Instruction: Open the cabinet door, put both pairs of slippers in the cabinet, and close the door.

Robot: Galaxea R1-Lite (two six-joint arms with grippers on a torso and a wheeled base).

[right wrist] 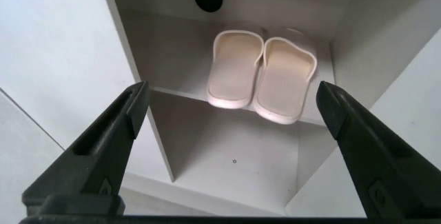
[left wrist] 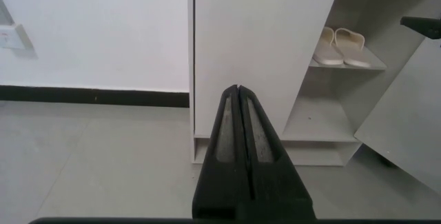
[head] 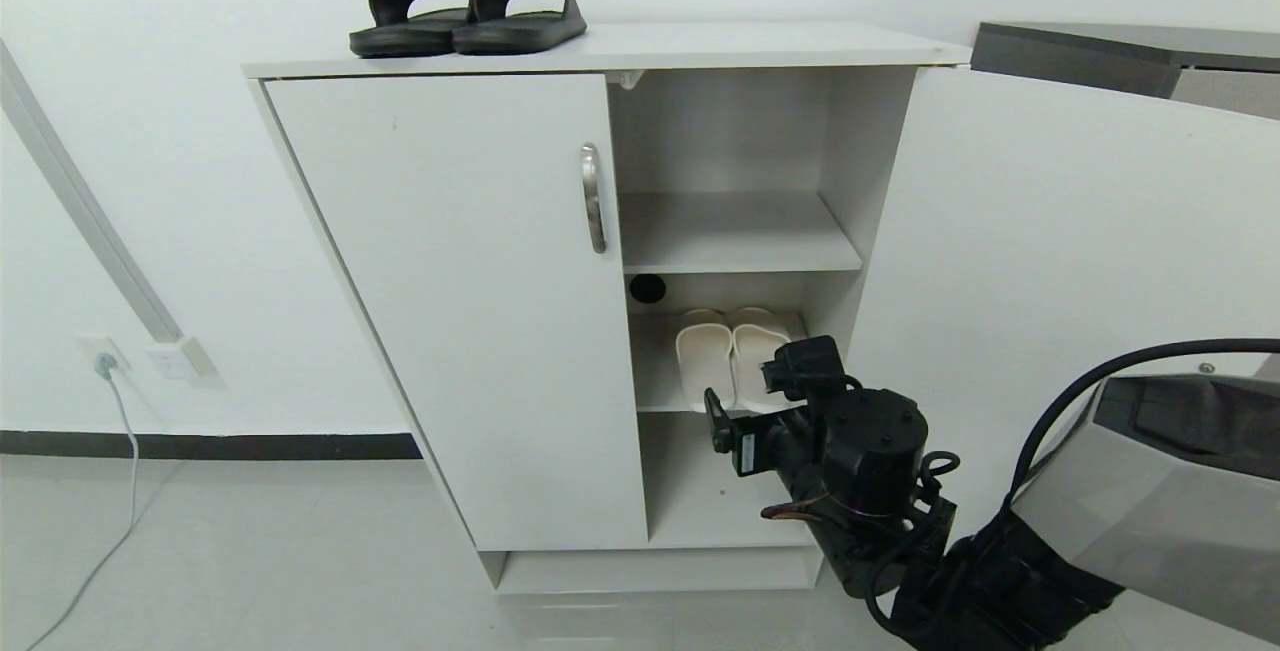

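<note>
My right claw (right wrist: 232, 89) hung released, facing the shelved white slippers (head: 730, 356); the black slippers (head: 467, 11) sat well above it, leftward, on the cabinet top (head: 760, 46); left claw (left wrist: 238, 107) clenched.

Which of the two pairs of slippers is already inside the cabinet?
The cream-white pair, lying side by side on a shelf in the open compartment. The black pair sits outside, on top of the cabinet.

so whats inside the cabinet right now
One pair of cream slippers sits in the middle compartment of the cabinet. Whatever lies behind the closed left door is hidden.
</note>
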